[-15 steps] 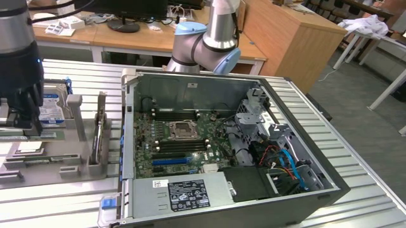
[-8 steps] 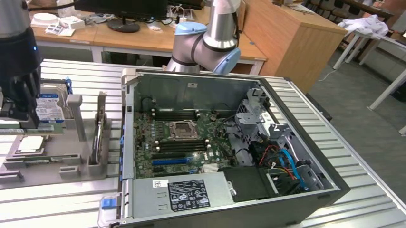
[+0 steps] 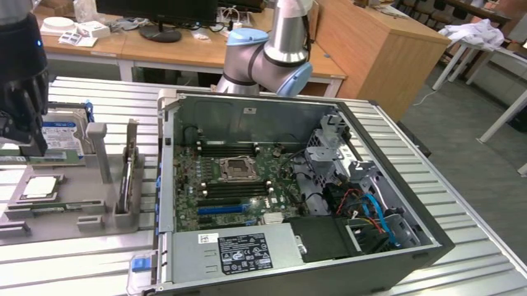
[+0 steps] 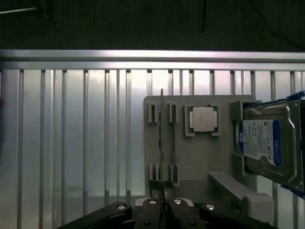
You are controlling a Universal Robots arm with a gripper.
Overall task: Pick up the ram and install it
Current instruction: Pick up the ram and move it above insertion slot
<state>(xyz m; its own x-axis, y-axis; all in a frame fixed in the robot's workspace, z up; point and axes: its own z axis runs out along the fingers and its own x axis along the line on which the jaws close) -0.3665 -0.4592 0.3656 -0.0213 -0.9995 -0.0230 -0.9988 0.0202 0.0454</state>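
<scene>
The ram (image 4: 162, 143) appears edge-on as a thin dark line running out from my fingertips, hanging over the grey parts holder (image 4: 200, 162) between its slot blocks. My gripper (image 4: 163, 206) is shut on it. In the exterior view the black gripper (image 3: 33, 151) hangs at the far left above the holder (image 3: 82, 206), with the ram (image 3: 58, 159) as a thin greenish strip under its tips. The open computer case (image 3: 428, 237) lies to the exterior view's right, and its motherboard shows long black memory slots (image 3: 234, 148) beside the processor socket (image 3: 236, 166).
In the holder are a blue-labelled hard drive (image 4: 267, 143) and a processor chip (image 4: 204, 119). A narrow upright card (image 3: 128, 179) stands in a grey stand between holder and case. The ribbed metal table (image 4: 71, 143) surrounds it. The arm's base (image 3: 263, 55) rises behind the case.
</scene>
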